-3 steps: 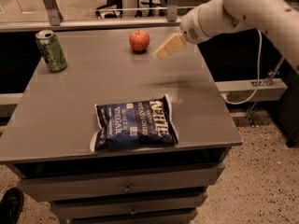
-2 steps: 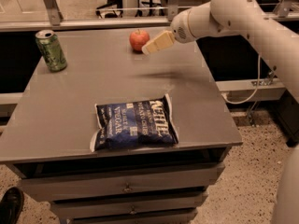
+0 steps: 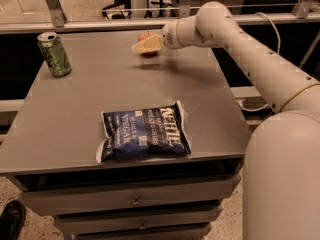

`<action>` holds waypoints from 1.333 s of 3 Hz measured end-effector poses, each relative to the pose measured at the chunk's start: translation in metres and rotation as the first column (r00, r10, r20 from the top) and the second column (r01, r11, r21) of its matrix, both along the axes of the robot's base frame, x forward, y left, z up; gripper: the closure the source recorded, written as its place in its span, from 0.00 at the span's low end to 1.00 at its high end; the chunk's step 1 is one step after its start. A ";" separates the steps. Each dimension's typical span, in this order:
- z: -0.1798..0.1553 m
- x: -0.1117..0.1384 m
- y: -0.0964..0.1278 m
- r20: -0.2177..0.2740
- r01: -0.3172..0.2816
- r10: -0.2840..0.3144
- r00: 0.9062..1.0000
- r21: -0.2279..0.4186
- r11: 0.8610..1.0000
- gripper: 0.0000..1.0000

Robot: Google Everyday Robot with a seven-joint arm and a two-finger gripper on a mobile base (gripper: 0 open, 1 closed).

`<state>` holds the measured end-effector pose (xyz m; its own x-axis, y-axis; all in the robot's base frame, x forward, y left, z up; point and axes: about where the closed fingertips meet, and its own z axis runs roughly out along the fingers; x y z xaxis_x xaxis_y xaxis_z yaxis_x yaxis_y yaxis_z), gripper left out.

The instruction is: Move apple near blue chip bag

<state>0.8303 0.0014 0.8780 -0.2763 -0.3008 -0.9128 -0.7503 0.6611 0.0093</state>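
The apple (image 3: pixel 145 35) sits in the upper middle of the frame, at the far edge of the counter (image 3: pixel 210 99), well apart from the bag (image 3: pixel 145 131), which lies flat in the lower middle near the front edge. We judge the task is barely begun: the apple has to cross most of the counter toward us to end up beside the bag.

The arm (image 3: pixel 255 59) reaches in from the lower right and sweeps up to the top centre, so the hand (image 3: pixel 142 46) comes at the apple from the right, low over the counter. It lies across the front of the apple and hides its middle, with red showing above and a little below it. That placement suits a sideways grasp on a small round fruit. The hand is spread, not yet pinching the apple, but we cannot tell whether it touches it.

The can (image 3: pixel 54 54) stands upright in the upper left, clear of the likely path to the bag.

Against the frame a second back, the hand has travelled leftward. Then it hung to the right of the apple with a gap between them, and now it overlaps the fruit. More of the arm also fills the right side. Apple, bag and can look to be in the same places.
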 end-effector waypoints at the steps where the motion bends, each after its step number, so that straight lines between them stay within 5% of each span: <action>1: -0.014 0.016 0.007 -0.011 0.032 -0.032 0.999 0.015 0.999 0.02; 3: -0.004 0.008 -0.005 0.016 0.056 -0.057 0.998 0.038 0.998 0.64; 4: 0.021 -0.019 -0.023 0.062 0.005 -0.009 0.998 0.057 0.998 0.94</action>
<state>0.8109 -0.0212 0.8989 -0.2200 -0.2460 -0.9440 -0.7458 0.6662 0.0002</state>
